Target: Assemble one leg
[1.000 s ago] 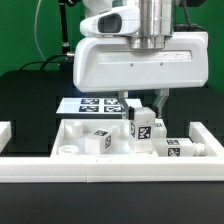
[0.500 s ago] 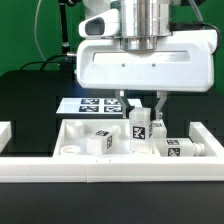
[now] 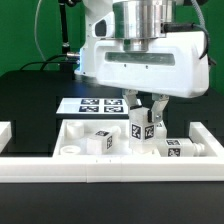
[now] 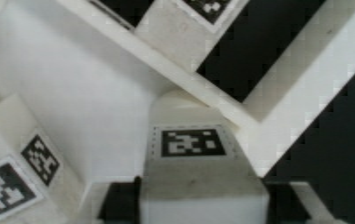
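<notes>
**Black tabletop, gripper on upright leg over white panel**

Black tabletop (image 3: 30, 100) fills the scene, with a dark green backdrop behind the arm. We see no readable writing or brand, only black-and-white square tags: two rows on the marker board (image 3: 88, 104) lying flat on the table behind the work area, at least two on each loose post, and one facing the wrist camera.

White rail (image 3: 100, 168) runs across the front edge, with a short white block (image 3: 5, 130) at the exterior view's left. Inside it lies the large white panel (image 3: 75, 135). We see open black table toward the exterior view's left; the right side is crowded by the arm's big white housing.

We see the gripper (image 3: 141, 118) pointing straight down, its two fingers closed around the leg (image 3: 140, 127), which stands upright over the panel, tag facing the camera. In the wrist view the leg (image 4: 192, 140) sits between the two dark fingertips (image 4: 121, 200), tag up, white rails crossing diagonally beyond it.

Another post (image 3: 100, 140) sits on the panel just toward the exterior view's left of the held leg; a third post (image 3: 180, 147) lies to its right. We cannot tell whether the held leg's lower end touches the panel.
</notes>
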`<state>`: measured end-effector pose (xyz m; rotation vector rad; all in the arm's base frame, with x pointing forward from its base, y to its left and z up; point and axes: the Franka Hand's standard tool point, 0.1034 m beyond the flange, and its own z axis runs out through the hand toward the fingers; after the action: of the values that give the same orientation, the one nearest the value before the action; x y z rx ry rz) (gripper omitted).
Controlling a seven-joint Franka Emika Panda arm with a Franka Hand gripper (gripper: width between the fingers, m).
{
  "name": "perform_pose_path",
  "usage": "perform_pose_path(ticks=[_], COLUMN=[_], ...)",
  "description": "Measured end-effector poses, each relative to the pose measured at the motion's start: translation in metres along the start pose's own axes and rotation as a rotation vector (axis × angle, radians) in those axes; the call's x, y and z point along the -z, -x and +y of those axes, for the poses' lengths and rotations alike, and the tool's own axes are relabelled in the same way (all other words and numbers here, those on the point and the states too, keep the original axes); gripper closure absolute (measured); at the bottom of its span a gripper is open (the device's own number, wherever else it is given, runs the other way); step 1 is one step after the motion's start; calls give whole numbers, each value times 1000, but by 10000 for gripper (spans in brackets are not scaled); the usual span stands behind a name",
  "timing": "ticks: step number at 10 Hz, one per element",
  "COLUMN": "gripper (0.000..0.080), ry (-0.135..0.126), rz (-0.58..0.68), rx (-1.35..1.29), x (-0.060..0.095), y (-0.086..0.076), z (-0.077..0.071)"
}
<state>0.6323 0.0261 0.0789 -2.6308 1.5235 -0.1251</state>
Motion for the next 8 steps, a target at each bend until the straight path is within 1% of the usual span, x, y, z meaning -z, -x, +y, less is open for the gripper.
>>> perform_pose_path(ticks=[1,2,3,4,5,6,8], gripper=[512,408,269,185,185,156,151], ry=[-1,-2,-2,-1,2,2,-2], rz=[-1,-2,-2,-2,0,-1,2], rx=[-13,7,50,94,169,268,413], x=[0,0,0,0,-1,-1,-1], y=[0,1,1,1,2,3,4], z=[0,0,0,0,0,-1,-2])
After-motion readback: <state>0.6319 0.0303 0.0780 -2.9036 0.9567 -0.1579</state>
